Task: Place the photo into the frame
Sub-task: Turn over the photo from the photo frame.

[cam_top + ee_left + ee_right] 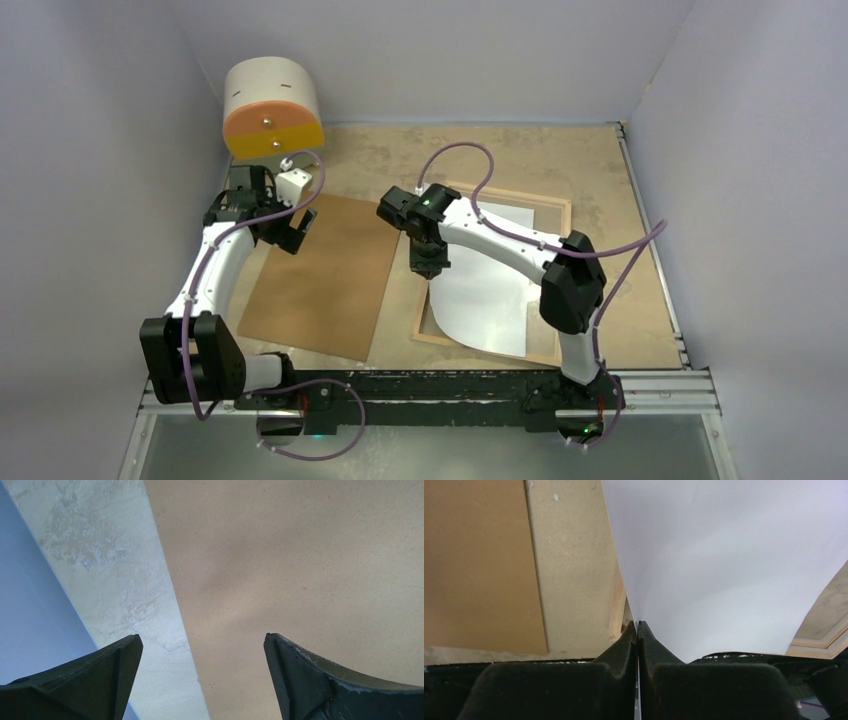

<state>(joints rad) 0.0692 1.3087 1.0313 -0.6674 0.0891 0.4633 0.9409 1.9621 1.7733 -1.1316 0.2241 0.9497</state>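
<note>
The right hand [430,268] pinches the left edge of the photo [487,290], which lies white side up and bowed over the frame [556,210] on the tabletop [560,160], while the left hand [290,238] hovers spread above the brown board [320,275] left of the frame.

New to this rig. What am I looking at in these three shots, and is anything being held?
Two robot arms are bolted at the near edge of a table. The wide shot comes from a camera above and behind them; the other two come from cameras on each wrist, looking past the fingers.

On the table lie a brown board and a picture frame lying back side up. A round orange and cream thing stands in the far left corner.

The right hand is shut on the edge of the photo, white back showing, and holds it curved over the frame. The left hand is open and empty above the board's left edge.
</note>
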